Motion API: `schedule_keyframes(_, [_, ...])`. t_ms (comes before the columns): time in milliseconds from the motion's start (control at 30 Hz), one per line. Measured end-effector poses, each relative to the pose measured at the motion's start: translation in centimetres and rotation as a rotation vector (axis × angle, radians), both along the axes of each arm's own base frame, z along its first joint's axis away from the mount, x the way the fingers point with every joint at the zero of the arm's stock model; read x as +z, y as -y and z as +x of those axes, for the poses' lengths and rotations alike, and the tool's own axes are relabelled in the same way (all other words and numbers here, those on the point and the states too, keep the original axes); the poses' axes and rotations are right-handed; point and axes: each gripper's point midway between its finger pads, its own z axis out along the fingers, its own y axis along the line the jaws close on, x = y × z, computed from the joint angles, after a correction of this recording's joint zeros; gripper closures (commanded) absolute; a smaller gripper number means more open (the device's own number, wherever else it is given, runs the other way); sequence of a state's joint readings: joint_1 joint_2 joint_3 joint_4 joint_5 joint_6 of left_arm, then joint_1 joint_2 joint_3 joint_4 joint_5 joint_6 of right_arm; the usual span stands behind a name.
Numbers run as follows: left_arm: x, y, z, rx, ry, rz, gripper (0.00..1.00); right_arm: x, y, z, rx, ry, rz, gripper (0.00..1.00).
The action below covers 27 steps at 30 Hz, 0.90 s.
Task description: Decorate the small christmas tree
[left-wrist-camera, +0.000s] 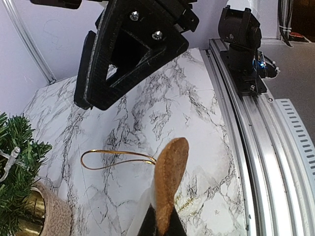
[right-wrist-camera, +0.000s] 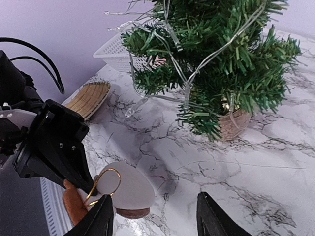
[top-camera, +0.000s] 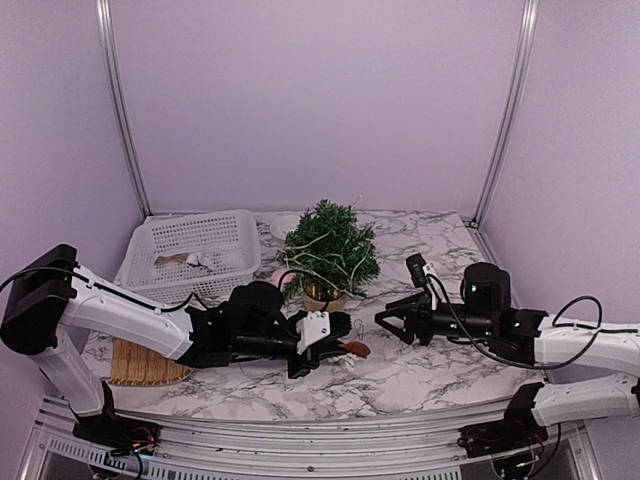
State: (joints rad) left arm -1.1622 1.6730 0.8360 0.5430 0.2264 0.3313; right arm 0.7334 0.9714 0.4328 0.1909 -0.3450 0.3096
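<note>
The small christmas tree (top-camera: 328, 248) stands mid-table in its tan woven pot (top-camera: 325, 297), with a clear light string draped over it. My left gripper (top-camera: 338, 340) is just in front of the pot, shut on a flat brown-and-white ornament (left-wrist-camera: 170, 167) whose gold loop (left-wrist-camera: 115, 160) sticks out to the side. Facing it from the right, my right gripper (top-camera: 385, 320) is open. In the right wrist view the ornament (right-wrist-camera: 129, 189) and its loop (right-wrist-camera: 106, 183) lie right by the right gripper's (right-wrist-camera: 155, 221) left fingertip, and nothing is between the fingers. The tree (right-wrist-camera: 216, 64) rises behind.
A white plastic basket (top-camera: 225, 232) with a few small items sits at the back left. A woven mat (top-camera: 140, 365) lies under the left arm. A pink object (top-camera: 278, 276) rests left of the pot, and a small white dish (top-camera: 285, 225) sits behind the tree.
</note>
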Motion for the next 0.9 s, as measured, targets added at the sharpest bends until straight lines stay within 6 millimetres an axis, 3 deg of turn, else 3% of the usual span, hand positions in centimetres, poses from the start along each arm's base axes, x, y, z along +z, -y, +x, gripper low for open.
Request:
schedule_keyframes(133, [-0.3,-0.1,-0.2,-0.018,0.014,0.012,1.0,-0.2,-1.5,-0.7,0.088,-0.049,0.049,0.54])
schedule_keyframes(300, [-0.7,-0.1,-0.3,-0.03,0.02,0.026,1.0,-0.1,-2.7,-1.6,0.175,-0.078,0.097,0.54])
schedule_keyframes(833, [-1.3,-0.2,0.2,-0.008,0.04,0.048,1.0,-1.6,-3.5,-1.5,0.208,-0.127,0.095,0.6])
schedule_keyframes(900, [-1.3,-0.2,0.3,-0.004,0.041,0.05,1.0,-1.8,-3.5,-1.5,0.208,-0.134,0.091,0.66])
